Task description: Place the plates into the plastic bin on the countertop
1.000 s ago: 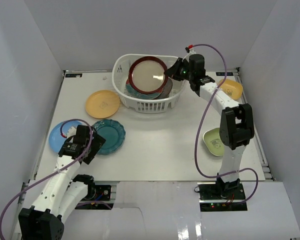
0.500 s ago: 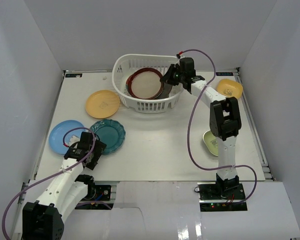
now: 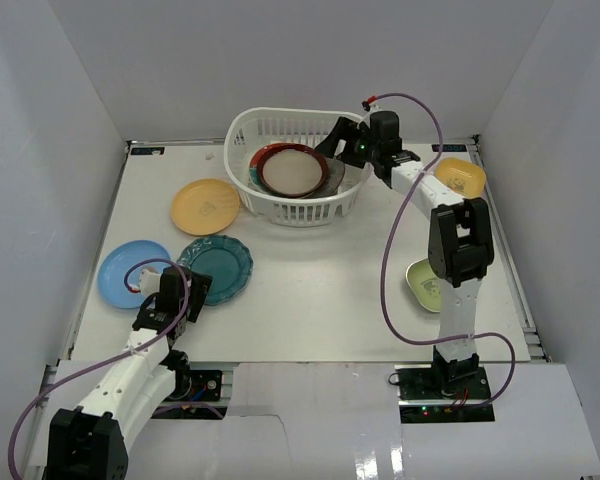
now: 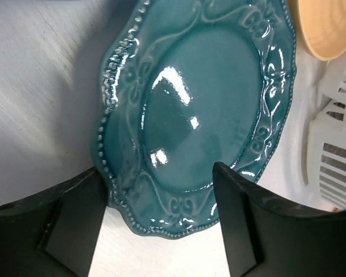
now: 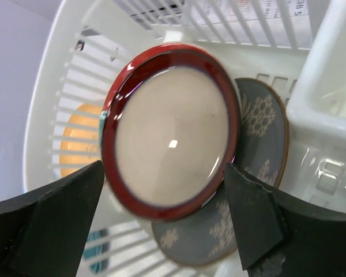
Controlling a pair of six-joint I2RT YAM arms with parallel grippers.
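A red-rimmed beige plate [image 3: 291,170] [image 5: 168,130] lies tilted in the white plastic bin [image 3: 280,116], on top of a grey plate [image 5: 260,124] with pale patterns. My right gripper [image 3: 342,142] [image 5: 164,166] hovers open at the bin's right end, its fingers wide apart on either side of the red-rimmed plate and clear of it. The teal scalloped plate [image 3: 223,266] [image 4: 202,98] lies flat on the countertop [image 3: 320,270]. My left gripper [image 3: 192,290] [image 4: 158,168] is open over the plate's near rim, one finger outside the edge and the other above the plate.
A yellow round plate [image 3: 206,207] lies behind the teal one and a light blue plate [image 3: 123,272] left of it. A yellow squarish dish [image 3: 460,177] sits at the right back. A green one [image 3: 423,283] lies partly behind the right arm. Grey walls close in the countertop.
My right gripper opened and let go of the red-rimmed plate, which dropped from upright to lying in the bin. My left gripper shifted to the teal plate's near rim and narrowed a little.
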